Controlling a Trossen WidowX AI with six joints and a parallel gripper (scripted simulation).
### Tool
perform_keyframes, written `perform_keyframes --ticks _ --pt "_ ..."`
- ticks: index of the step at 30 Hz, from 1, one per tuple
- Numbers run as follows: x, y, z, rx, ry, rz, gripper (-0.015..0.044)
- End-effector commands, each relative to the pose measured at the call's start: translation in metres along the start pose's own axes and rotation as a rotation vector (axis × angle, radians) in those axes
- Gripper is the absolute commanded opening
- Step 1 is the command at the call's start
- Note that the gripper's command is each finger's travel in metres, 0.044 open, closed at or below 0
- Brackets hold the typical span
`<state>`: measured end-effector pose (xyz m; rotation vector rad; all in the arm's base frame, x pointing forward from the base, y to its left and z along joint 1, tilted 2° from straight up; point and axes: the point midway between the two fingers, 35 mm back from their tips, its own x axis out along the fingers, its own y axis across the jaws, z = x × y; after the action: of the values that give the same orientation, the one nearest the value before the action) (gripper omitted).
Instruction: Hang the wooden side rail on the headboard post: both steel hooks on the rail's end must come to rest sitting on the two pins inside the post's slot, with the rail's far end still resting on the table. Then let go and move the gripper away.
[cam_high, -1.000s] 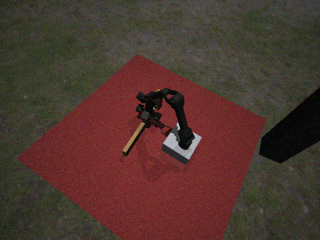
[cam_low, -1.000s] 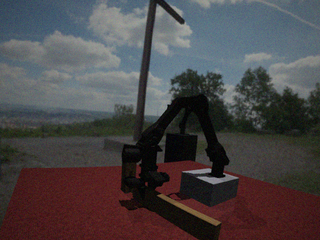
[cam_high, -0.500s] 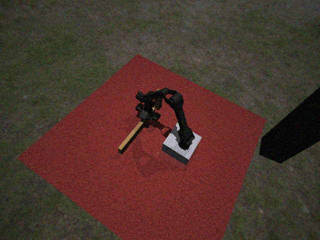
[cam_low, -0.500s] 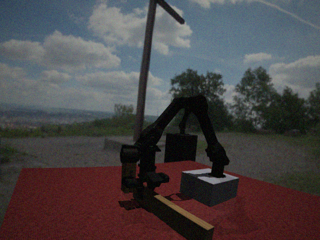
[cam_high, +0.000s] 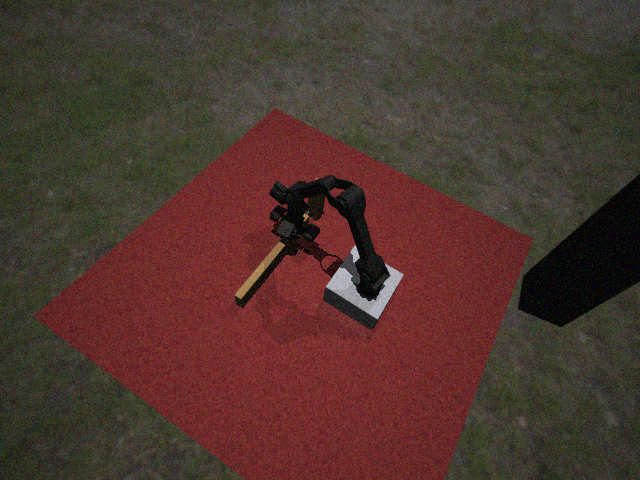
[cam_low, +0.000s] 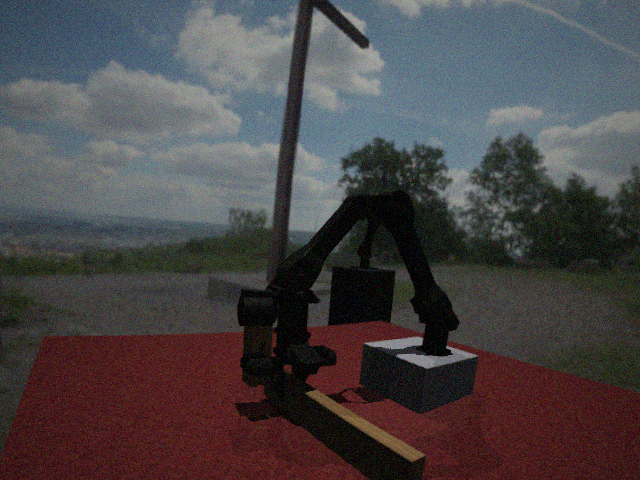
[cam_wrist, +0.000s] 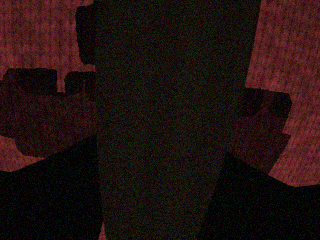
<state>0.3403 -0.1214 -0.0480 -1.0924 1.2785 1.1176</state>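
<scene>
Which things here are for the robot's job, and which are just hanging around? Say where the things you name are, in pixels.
For the job:
- rail (cam_high: 258, 273) (cam_low: 364, 426) (cam_wrist: 165, 90)
- post (cam_high: 316, 205) (cam_low: 256, 341)
- gripper (cam_high: 290, 246) (cam_low: 281, 395) (cam_wrist: 151, 135)
- arm (cam_high: 360, 232) (cam_low: 330, 237)
- white block (cam_high: 379, 305) (cam_low: 395, 379) under it
- red table (cam_high: 206, 361) (cam_low: 129, 392) (cam_wrist: 295, 30)

Just there:
- black box (cam_high: 578, 268) (cam_low: 361, 297)
- pole (cam_low: 292, 129)
- trees (cam_low: 522, 206)

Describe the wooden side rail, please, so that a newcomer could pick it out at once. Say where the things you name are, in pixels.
On the red table top (cam_high: 361, 392) (cam_low: 129, 439), find the pale block (cam_high: 385, 304) (cam_low: 449, 379) carrying the black arm, then follow the arm to its gripper (cam_high: 290, 242) (cam_low: 286, 387). The wooden side rail (cam_high: 260, 273) (cam_low: 367, 423) (cam_wrist: 165, 120) is the long, straight bar clamped there; unlike the upright wooden post (cam_low: 257, 341) behind the gripper, it stretches out low.
</scene>
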Motion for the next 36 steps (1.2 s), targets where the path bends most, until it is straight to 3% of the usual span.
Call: perform_keyframes --ticks 1,36 --pt "0.0000 0.0002 0.0000 0.000 0.000 0.000 0.0000" --pt "-0.0043 0.0002 0.0000 0.011 -0.002 -0.012 0.0000"
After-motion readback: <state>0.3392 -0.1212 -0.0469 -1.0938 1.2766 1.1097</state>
